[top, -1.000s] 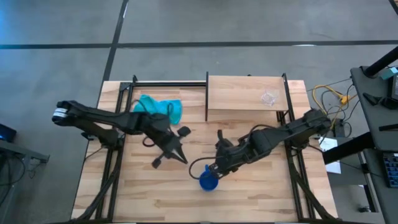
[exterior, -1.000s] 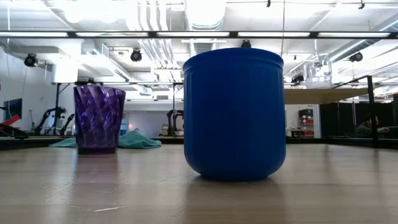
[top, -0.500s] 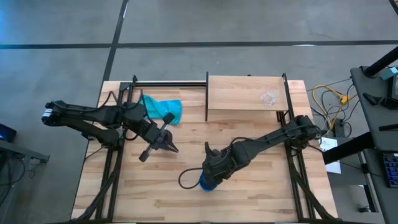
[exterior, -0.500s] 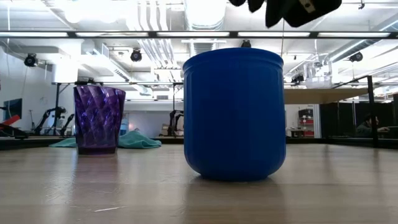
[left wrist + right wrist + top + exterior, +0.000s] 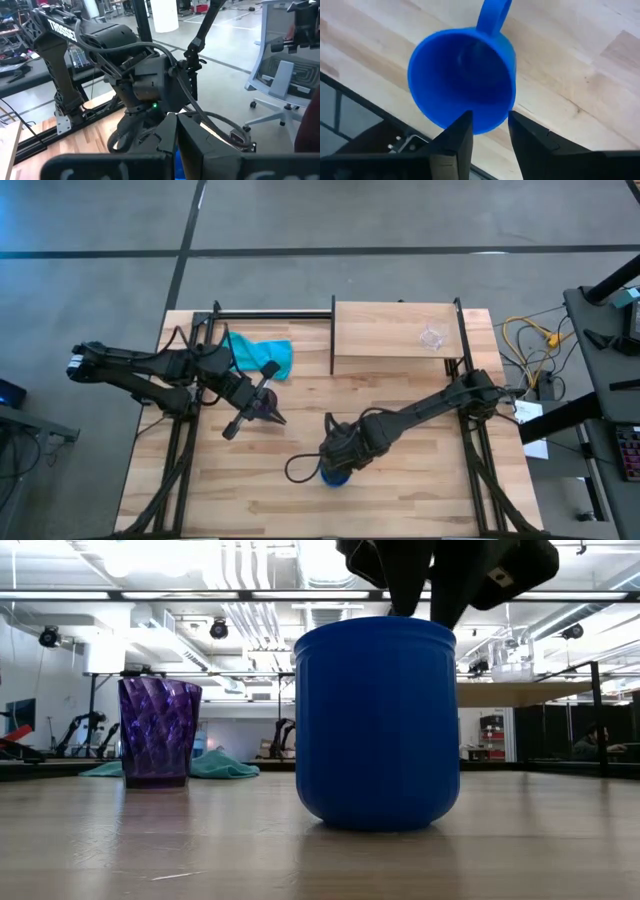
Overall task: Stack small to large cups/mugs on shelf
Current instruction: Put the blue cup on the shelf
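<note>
A bright blue handled mug (image 5: 377,725) stands upright on the tabletop near the front edge; it also shows in the high view (image 5: 335,477). My right gripper (image 5: 487,125) is open above it, fingertips at rim height in the low view (image 5: 415,605). A purple ribbed tumbler (image 5: 160,730) stands on its base farther back left, mostly hidden under my left arm in the high view (image 5: 262,406). My left gripper (image 5: 274,418) is shut and empty above it. A small clear cup (image 5: 431,337) stands on the light-wood shelf (image 5: 380,340). My right gripper comes at the blue mug from above, pointing down, at the rim (image 5: 487,131) on the side away from the handle (image 5: 492,15). One finger (image 5: 461,127) is over the opening and one (image 5: 520,127) outside the wall. I cannot tell whether either touches the rim.
A teal cloth (image 5: 262,352) lies at the back left, beside the shelf. Black frame rails run along the table's far edge (image 5: 270,313) and sides. Bare wood shows between the mug and the shelf.
My right gripper has gone toward the table's near edge and down, arriving over the blue mug's rim. My left gripper has drawn back toward the table's left and far edge. The mug and tumbler have stayed where they were.
</note>
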Robot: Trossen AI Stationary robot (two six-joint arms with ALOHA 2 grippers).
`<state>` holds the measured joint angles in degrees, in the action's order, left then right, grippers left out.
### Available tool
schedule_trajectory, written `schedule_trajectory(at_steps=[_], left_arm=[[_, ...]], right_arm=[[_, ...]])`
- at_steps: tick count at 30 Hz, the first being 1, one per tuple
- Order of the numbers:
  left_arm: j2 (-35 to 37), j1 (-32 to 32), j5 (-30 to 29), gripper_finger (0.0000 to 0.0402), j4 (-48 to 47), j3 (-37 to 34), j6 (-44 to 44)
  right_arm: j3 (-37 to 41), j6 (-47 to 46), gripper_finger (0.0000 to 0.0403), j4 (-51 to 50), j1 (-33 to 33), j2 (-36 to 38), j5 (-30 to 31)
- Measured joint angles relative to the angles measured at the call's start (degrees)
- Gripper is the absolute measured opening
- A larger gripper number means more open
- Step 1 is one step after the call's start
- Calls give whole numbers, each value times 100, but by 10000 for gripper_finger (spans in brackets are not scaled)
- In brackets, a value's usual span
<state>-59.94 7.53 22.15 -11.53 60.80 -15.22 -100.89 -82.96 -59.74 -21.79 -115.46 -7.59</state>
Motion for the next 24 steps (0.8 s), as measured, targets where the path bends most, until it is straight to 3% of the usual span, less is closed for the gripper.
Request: schedule_trajectory(at_steps=[8,24], left_arm=[[0,0,2,0,4,0,0],[0,0,4,0,4,0,-11]], right_arm=[[1,-455,107,-5,9,13,468],[31,-823,105,-147,9,13,419]])
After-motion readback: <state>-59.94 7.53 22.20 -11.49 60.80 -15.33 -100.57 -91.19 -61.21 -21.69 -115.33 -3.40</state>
